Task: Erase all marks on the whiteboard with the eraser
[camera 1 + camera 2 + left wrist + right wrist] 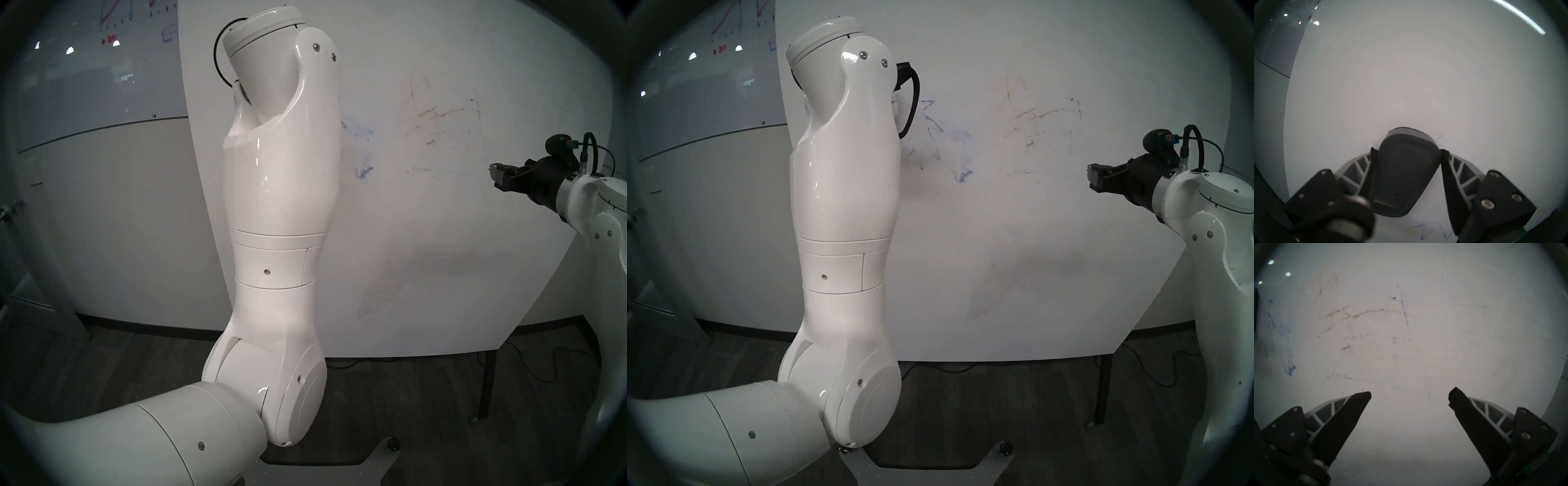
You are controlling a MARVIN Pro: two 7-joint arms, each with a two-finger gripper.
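The whiteboard [441, 237] [1034, 254] fills the scene ahead. Blue marks [363, 169] [932, 135] sit beside my raised left arm, and faint brownish streaks [437, 115] [1356, 314] lie further right. In the left wrist view my left gripper [1408, 152] is shut on the dark grey eraser [1403, 169], whose far end presses against the whiteboard [1407, 67], with blue zigzags [1423, 227] just below it. The head views hide this gripper behind the arm. My right gripper [1409, 395] [495, 176] is open, empty, and pointed at the board's right part.
My left forearm [281, 169] stands upright in front of the board and hides its left-middle area. A glossy glass board with graph scribbles [84, 68] hangs at the back left. Below the whiteboard's right end stands a dark leg [485, 383], and cables lie on the floor.
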